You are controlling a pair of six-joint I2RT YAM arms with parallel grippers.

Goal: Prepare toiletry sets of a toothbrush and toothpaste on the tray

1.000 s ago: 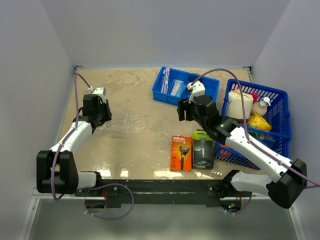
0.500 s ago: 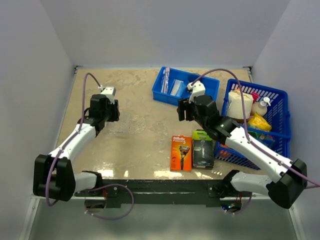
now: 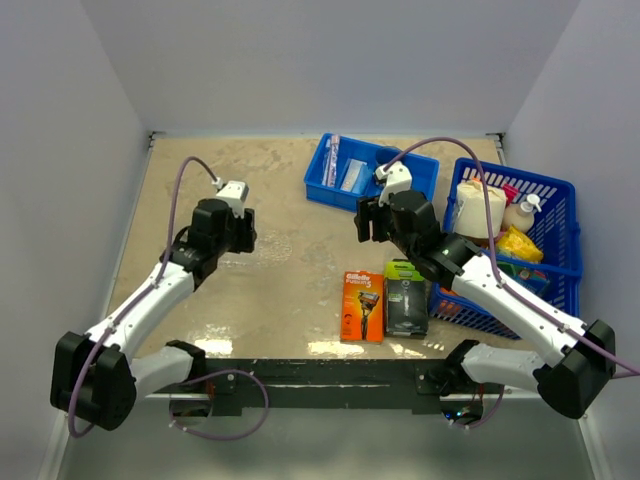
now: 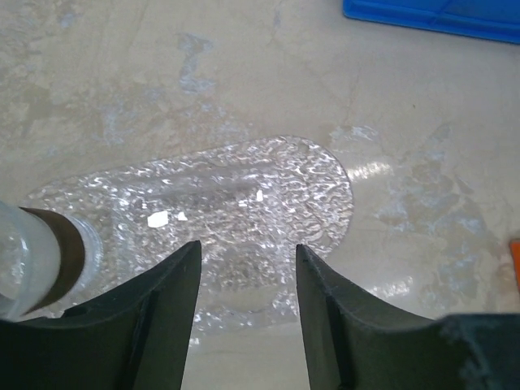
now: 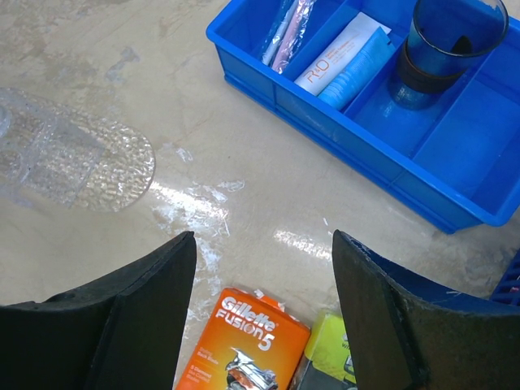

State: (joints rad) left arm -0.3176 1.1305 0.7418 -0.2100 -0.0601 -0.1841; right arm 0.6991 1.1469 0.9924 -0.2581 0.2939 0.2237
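The clear tray (image 4: 244, 195) lies on the beige table under my left gripper (image 4: 244, 258), which is open and empty just above it. A clear cup with a brownish band (image 4: 41, 256) stands on the tray's left end. In the top view the left gripper (image 3: 235, 232) hovers over the tray (image 3: 272, 246). My right gripper (image 5: 264, 244) is open and empty above bare table, short of the blue bin (image 5: 325, 122). The bin holds the wrapped toothbrush (image 5: 284, 28), the toothpaste box (image 5: 345, 61) and another cup (image 5: 447, 49).
An orange razor pack (image 3: 362, 305) and a black-green razor pack (image 3: 405, 298) lie near the front, below the right gripper (image 3: 368, 222). A blue lattice basket (image 3: 555, 190) full of toiletries stands at the right. The blue bin (image 3: 325, 190) sits at the back centre.
My left arm has swung right, from the table's left side to over the tray. The right arm has not moved.
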